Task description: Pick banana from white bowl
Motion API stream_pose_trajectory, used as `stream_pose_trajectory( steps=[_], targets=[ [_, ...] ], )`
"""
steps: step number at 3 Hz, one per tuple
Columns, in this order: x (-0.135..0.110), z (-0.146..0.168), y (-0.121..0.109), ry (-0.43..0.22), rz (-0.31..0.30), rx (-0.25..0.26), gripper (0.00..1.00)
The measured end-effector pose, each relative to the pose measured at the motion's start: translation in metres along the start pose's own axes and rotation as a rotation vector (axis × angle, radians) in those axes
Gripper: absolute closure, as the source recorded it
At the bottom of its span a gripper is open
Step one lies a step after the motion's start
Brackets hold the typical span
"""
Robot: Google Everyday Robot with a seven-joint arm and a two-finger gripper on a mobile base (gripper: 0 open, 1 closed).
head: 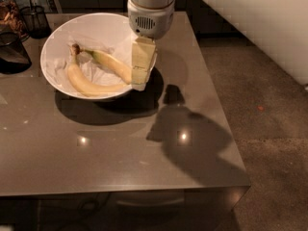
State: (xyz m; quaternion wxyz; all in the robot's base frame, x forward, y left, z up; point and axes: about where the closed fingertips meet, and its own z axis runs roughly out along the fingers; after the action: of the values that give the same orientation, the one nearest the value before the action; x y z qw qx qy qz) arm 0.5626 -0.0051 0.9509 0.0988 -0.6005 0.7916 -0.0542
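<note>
Arm and wrist hang straight down over the right side of the white bowl [54, 47]. Your gripper [139, 81] hangs well above the table, over the bowl's right rim. The jaws are open. The banana [113, 64] lies inside the bowl, its right end just beside the jaws. A paler curved banana [89, 85] lies next to it. The bowl stands on the table [120, 158].

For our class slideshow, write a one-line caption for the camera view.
The gripper hangs over the right rim of the white bowl, close to the banana lying beside a paler banana.
</note>
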Motion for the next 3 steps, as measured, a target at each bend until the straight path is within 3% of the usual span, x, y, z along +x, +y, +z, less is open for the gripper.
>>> stream_pose_trajectory(
  steps=[1, 2, 3],
  targets=[
    [-0.006, 0.000, -0.003, -0.022, -0.002, 0.014, 0.00],
    [-0.025, -0.002, -0.002, -0.111, -0.014, -0.011, 0.00],
    [-0.057, -0.002, -0.004, -0.177, -0.055, -0.070, 0.00]
  ],
)
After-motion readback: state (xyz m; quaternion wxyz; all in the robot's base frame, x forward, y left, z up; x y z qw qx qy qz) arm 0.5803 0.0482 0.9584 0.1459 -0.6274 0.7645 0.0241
